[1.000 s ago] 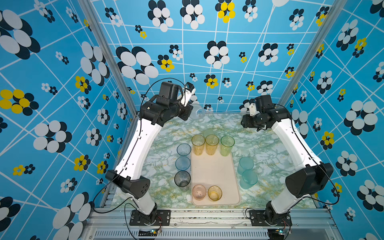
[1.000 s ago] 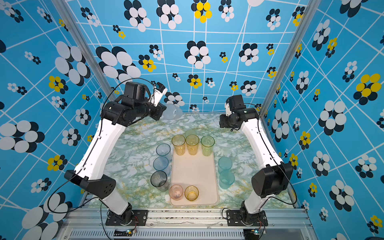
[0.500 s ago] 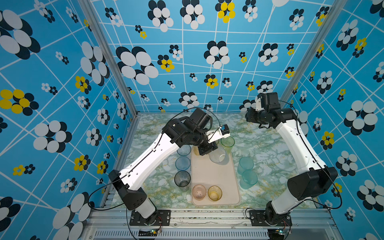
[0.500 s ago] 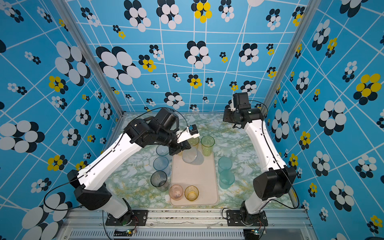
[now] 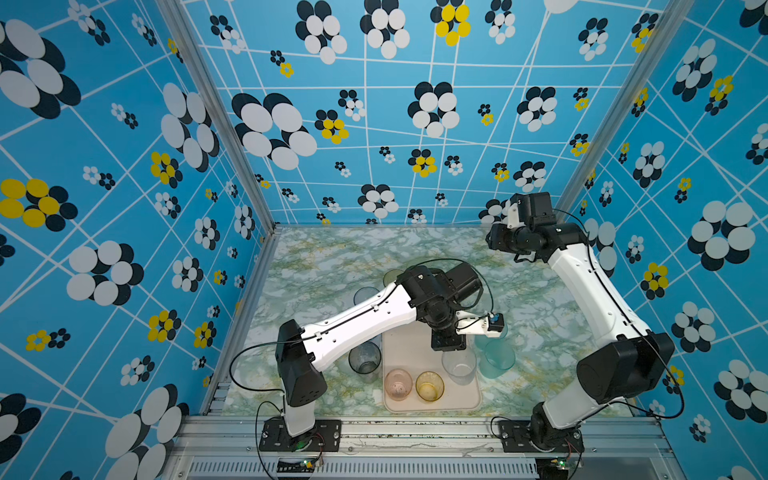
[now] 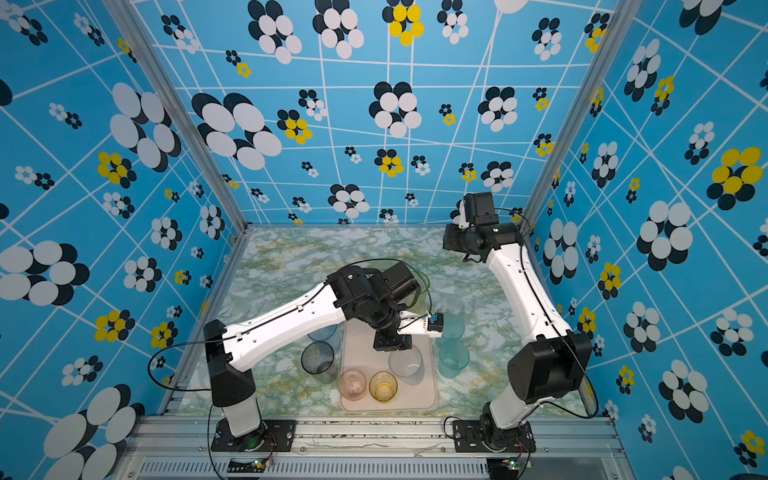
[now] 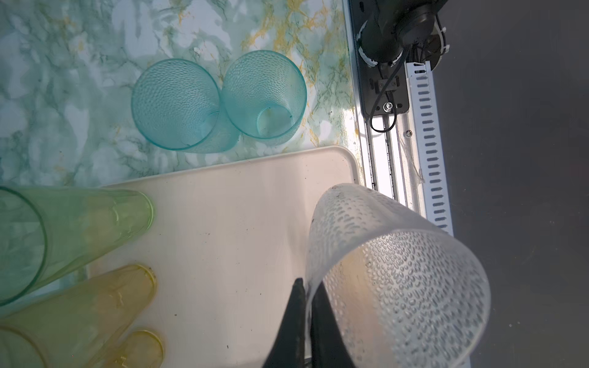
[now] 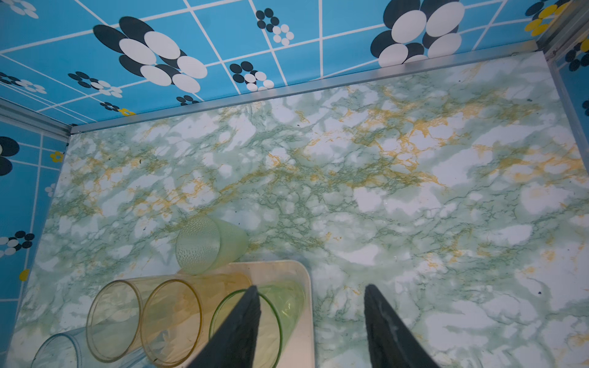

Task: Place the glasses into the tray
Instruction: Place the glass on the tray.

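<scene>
**Figure.** The left gripper (image 7: pixel 307 286), its fingers (image 7: pixel 291 321) pinching the wall of the clear tumbler (image 5: pixel 459 365), is arriving from the back of the counter (image 5: pixel 332 266) over the tray (image 5: pixel 405 353). It is hanging beside the pink tumbler (image 5: pixel 398 384) and amber tumbler (image 5: pixel 429 385), so lowering and release are remaining. The right gripper (image 8: pixel 309 286) is hovering, fingers spread and empty.

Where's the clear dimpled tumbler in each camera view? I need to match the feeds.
Top view: clear dimpled tumbler over the tray's right half, toward the near edge.
Top view: same spot on the tray.
Left wrist: close up, rim pinched in the left claw.
Right wrist: not in it.
Shared landmark: the tray, seen in all four.
</scene>
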